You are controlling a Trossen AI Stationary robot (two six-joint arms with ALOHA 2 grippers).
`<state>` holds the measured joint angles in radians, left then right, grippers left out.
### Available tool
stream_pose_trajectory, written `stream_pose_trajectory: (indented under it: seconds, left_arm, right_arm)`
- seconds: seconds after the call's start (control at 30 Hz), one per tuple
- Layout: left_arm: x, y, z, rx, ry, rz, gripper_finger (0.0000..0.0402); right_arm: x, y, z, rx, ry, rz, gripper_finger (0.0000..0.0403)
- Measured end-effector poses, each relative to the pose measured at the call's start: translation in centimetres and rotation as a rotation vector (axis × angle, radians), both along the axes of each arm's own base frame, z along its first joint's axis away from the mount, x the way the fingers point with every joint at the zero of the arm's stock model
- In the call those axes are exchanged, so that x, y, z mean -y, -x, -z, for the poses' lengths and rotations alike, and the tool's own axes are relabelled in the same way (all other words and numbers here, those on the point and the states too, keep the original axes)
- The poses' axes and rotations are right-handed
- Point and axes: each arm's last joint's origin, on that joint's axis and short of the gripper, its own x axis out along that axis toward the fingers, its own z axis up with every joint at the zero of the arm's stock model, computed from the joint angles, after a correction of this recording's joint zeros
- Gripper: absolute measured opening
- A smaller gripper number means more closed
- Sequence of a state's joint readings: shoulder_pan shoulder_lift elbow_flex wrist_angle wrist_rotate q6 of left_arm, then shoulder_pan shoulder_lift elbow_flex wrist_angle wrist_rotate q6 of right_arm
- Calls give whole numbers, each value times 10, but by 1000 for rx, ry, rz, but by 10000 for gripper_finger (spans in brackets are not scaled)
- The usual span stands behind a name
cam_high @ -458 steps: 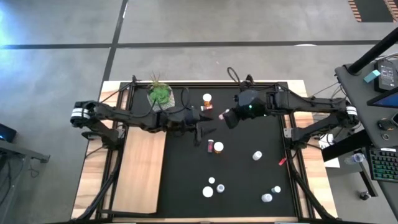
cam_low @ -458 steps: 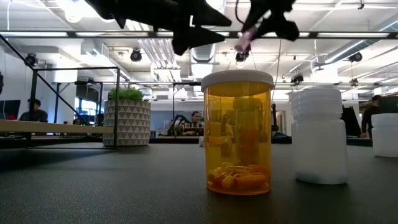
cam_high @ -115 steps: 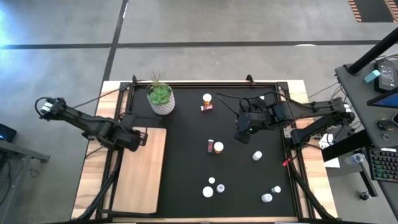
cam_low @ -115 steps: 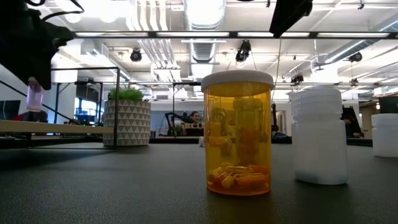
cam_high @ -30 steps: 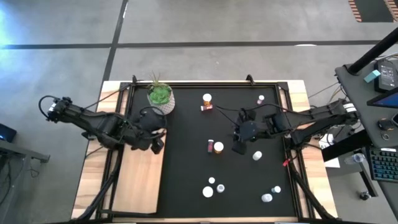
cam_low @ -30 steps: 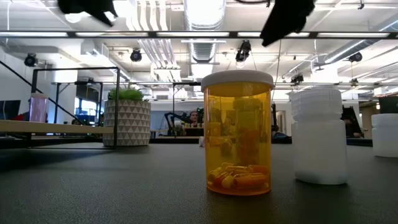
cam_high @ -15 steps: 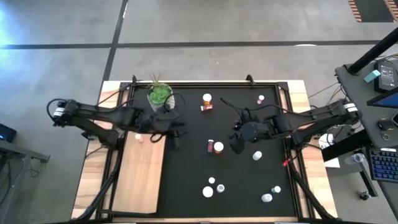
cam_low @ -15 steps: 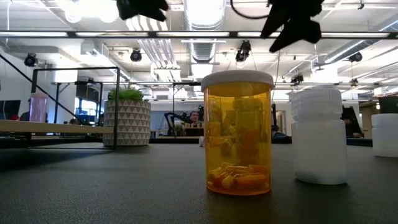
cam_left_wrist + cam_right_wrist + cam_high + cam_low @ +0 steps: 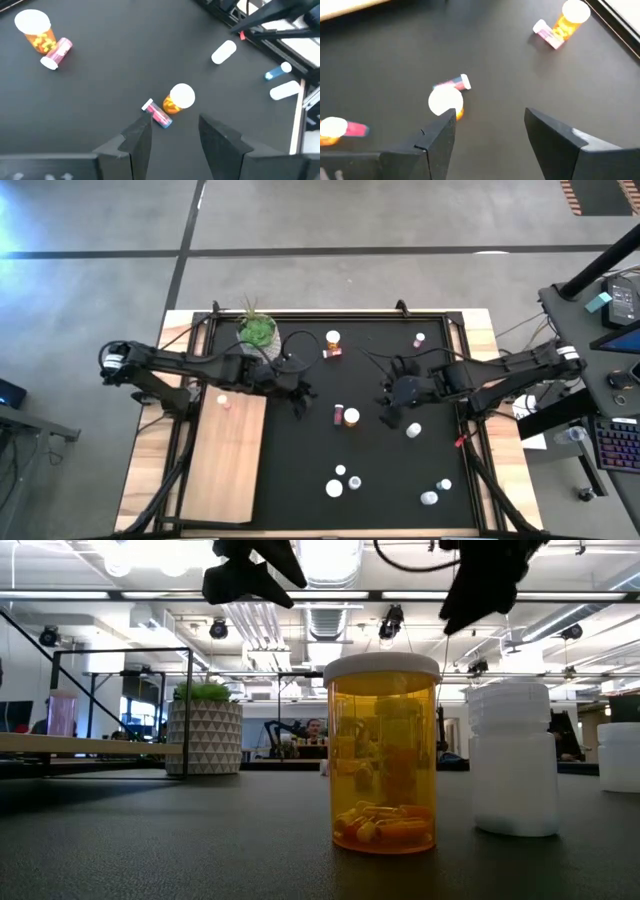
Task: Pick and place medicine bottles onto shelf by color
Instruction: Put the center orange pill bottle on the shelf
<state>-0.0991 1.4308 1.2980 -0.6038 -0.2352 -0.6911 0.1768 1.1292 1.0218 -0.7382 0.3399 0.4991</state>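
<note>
- Orange bottle (image 9: 351,416) stood capped mid black mat (image 9: 300,480), a pink bottle (image 9: 339,414) lying touching it; one pink bottle (image 9: 223,400) already stood on the shelf (image 9: 225,460).
- Right claw (image 9: 388,417) hung just beside the pair, jaws parted, empty.
- Left claw (image 9: 298,406) hovered near their other side, jaws apart, empty.
- Advice: one arm only. Straddle the orange bottle's cap squarely, descend vertically and avoid nudging the pink one.
</note>
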Motion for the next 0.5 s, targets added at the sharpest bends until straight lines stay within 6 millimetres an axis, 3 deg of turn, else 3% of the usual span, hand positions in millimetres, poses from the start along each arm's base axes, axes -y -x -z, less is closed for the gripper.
stream_pose_trajectory:
  seconds: [0.33, 0.5]
  left_arm:
    - [4, 1, 0, 6, 25, -13, 144]
    - [8, 1, 0, 6, 24, 0, 144]
  right_arm:
    - [8, 3, 50, -117, -41, -60, 283]
    - [3, 12, 70, -26, -2, -152, 283]
